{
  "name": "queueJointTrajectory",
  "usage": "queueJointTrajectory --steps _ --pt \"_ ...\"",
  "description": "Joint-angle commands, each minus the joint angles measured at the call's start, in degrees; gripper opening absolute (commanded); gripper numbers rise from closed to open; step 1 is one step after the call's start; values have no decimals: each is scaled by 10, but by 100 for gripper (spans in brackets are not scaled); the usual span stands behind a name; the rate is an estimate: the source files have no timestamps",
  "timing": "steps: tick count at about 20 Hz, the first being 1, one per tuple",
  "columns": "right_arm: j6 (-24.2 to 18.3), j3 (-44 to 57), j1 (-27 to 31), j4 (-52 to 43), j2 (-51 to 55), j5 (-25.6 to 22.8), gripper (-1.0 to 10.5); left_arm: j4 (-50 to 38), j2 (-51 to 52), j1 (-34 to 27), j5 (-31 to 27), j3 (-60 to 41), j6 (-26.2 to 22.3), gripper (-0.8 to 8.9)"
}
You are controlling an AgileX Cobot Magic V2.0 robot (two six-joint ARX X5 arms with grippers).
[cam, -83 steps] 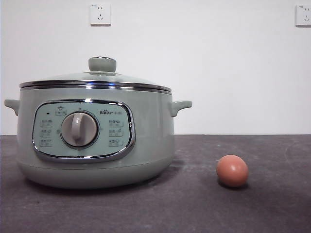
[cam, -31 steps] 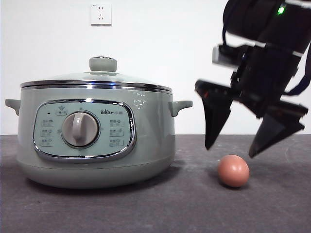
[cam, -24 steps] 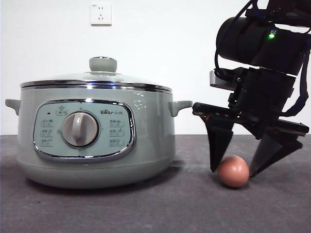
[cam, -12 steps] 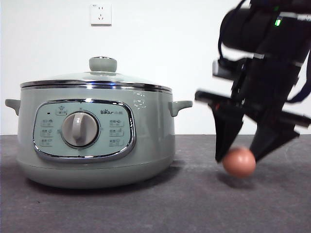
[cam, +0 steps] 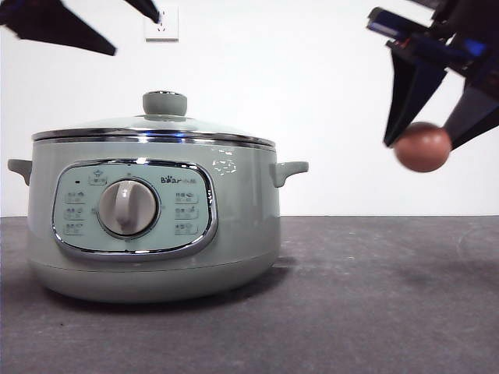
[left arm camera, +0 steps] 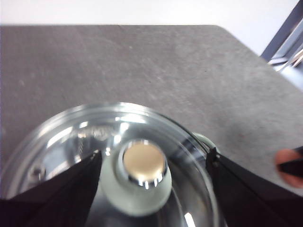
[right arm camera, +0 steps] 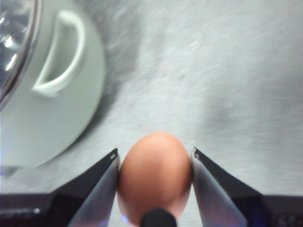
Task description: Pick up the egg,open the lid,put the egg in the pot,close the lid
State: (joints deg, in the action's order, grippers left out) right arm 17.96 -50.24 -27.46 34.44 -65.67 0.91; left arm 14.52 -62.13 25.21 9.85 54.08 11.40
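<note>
My right gripper (cam: 425, 144) is shut on the reddish-brown egg (cam: 422, 147) and holds it high above the table, to the right of the pot. In the right wrist view the egg (right arm camera: 154, 176) sits between both jaws of the right gripper (right arm camera: 154, 153). The sage-green pot (cam: 156, 226) stands on the left with its glass lid (cam: 152, 126) on it. My left gripper (left arm camera: 154, 158) is open above the lid (left arm camera: 75, 142), its jaws still higher than the green knob (left arm camera: 139, 177) without touching it. In the front view the left gripper (cam: 117, 19) shows as black tips at the top left.
The dark grey table (cam: 374, 312) runs to the right of the pot. A side handle of the pot (right arm camera: 57, 56) lies near the held egg. Two wall sockets, one of them (cam: 161, 23) above the pot, are on the white wall.
My right gripper has closed on the egg and lifted it from the table to well above it. My left gripper has come into view above the lid.
</note>
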Motion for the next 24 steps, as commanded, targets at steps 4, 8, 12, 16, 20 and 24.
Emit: queueJointTrajectory --steps 4,8,12,16,20,24 --pt "-11 1 12 23 21 -13 -12 18 -108 33 -55 45 -57 377" --pt "-12 1 13 30 23 -13 -12 17 -149 35 -68 45 -57 377" --pt "-11 1 13 29 23 -14 -12 18 -151 37 -68 45 -59 314" --pt "-10 1 13 29 23 -13 -12 28 -151 38 -67 45 -87 -9" --pt "-9 1 12 12 23 -9 -12 10 -145 37 -68 45 -87 -8" --pt "-9 -19 11 -7 23 35 -12 -15 -104 38 -87 55 -87 -8"
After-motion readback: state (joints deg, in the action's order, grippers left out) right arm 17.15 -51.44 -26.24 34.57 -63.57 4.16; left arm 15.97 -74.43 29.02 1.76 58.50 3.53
